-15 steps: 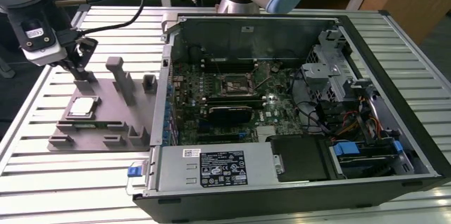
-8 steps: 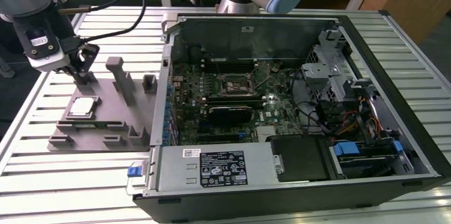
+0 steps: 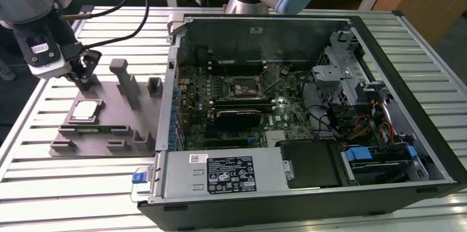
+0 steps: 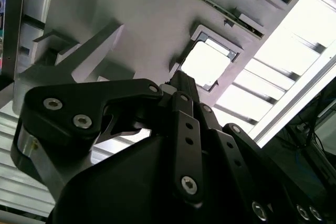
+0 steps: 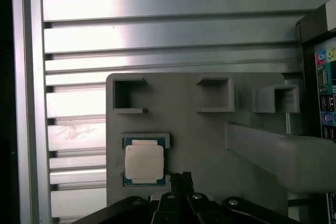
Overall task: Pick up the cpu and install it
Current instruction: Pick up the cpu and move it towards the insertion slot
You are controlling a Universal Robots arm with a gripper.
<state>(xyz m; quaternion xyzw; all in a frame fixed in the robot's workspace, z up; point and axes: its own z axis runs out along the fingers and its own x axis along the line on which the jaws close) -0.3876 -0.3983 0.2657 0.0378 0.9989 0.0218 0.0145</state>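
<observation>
The cpu (image 3: 84, 110) lies flat with its shiny side up in a square pocket of the grey holder (image 3: 109, 120). I think the pocket is there so the chip cannot slide and is easy to find. In the first wrist view the cpu (image 5: 144, 162) sits snug in its frame, and nothing touches it. It has not been picked up yet.

In the exterior view, the pincer (image 3: 85, 83) hangs just above the holder, at about twelve o'clock from the cpu and close beside it. In both wrist views the pincer (image 5: 181, 178) has its two tips pressed together, narrow, with nothing between them. The tips sit near one edge of the chip, not over its middle.

At three o'clock from the holder, the computer case (image 3: 307, 188) lies on its side with the cover off. That way the motherboard (image 3: 292, 114) faces up, and so does the square socket (image 3: 242, 86), which looks empty. The holder and the case both rest on the ribbed metal surface (image 3: 73, 188).
</observation>
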